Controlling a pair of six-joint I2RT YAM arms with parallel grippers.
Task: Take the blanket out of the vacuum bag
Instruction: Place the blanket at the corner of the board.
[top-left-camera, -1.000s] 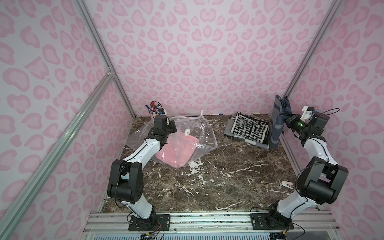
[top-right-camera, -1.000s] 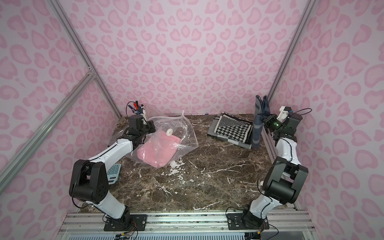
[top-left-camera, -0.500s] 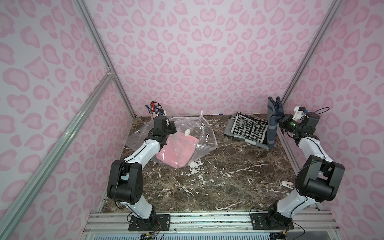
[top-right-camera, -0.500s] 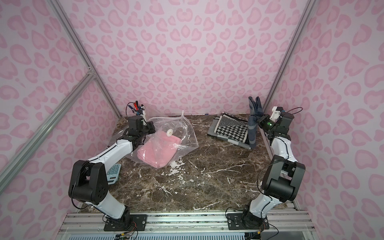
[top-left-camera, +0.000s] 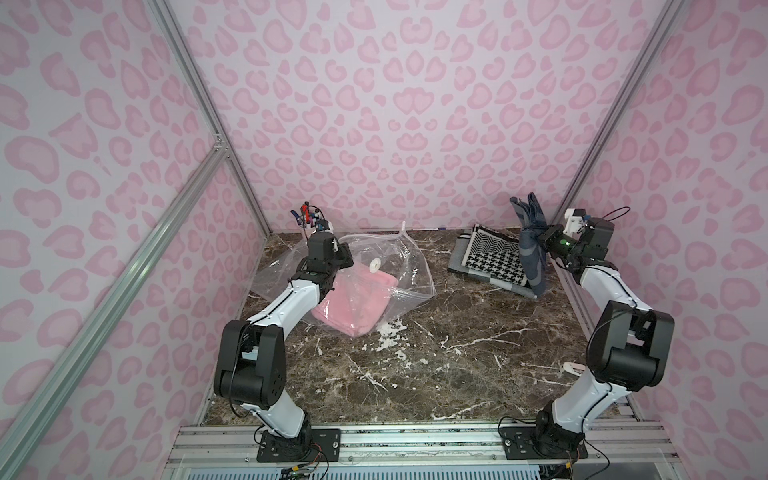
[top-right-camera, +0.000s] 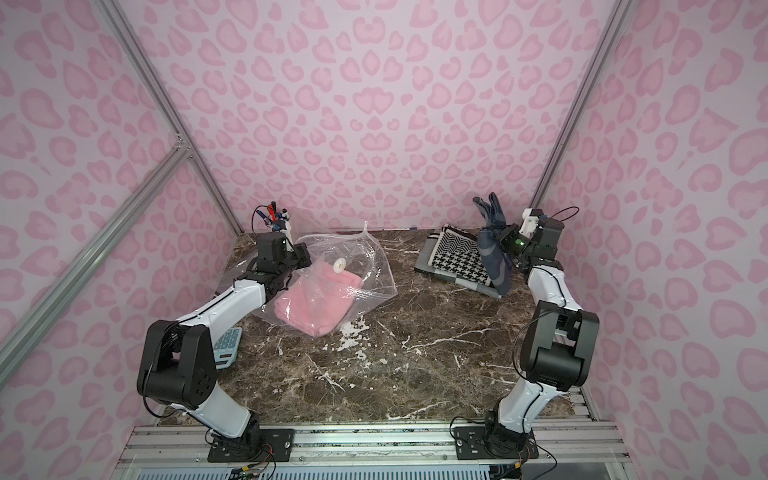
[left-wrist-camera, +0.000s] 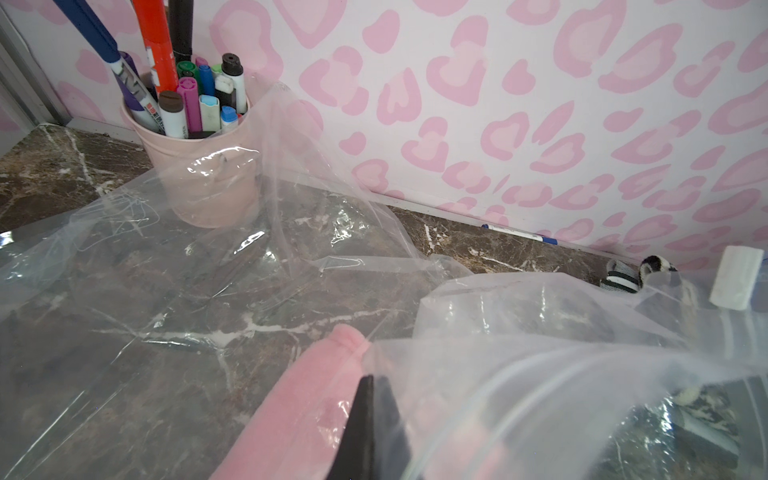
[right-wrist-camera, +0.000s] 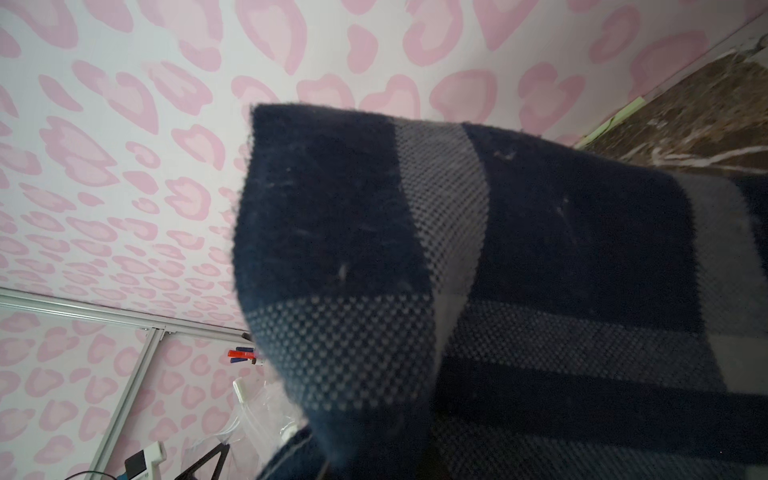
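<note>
The clear vacuum bag (top-left-camera: 405, 270) (top-right-camera: 376, 266) lies crumpled at the back left, its round white valve cap (top-left-camera: 376, 264) facing up. A folded pink blanket (top-left-camera: 353, 305) (left-wrist-camera: 299, 411) sits inside it. My left gripper (top-left-camera: 344, 254) (left-wrist-camera: 371, 380) is shut on the bag's plastic edge beside the pink blanket. The bag's white slider clip (left-wrist-camera: 736, 283) shows further along the edge. At the back right my right gripper (top-left-camera: 545, 244) is shut on a navy plaid blanket (top-left-camera: 532, 249) (right-wrist-camera: 540, 291). That blanket hangs in the air and hides the jaws in the right wrist view.
A pink cup of markers (left-wrist-camera: 199, 166) (top-left-camera: 311, 216) stands in the back left corner, touching the bag. A stack of black-and-white houndstooth cloths (top-left-camera: 492, 257) lies under the hanging navy blanket. A calculator (top-right-camera: 226, 343) lies by the left arm. A pen (left-wrist-camera: 519, 235) rests along the back wall.
My right arm has swung leftward away from the right wall, carrying the navy blanket over the houndstooth stack. The left arm and the bag have not moved.
</note>
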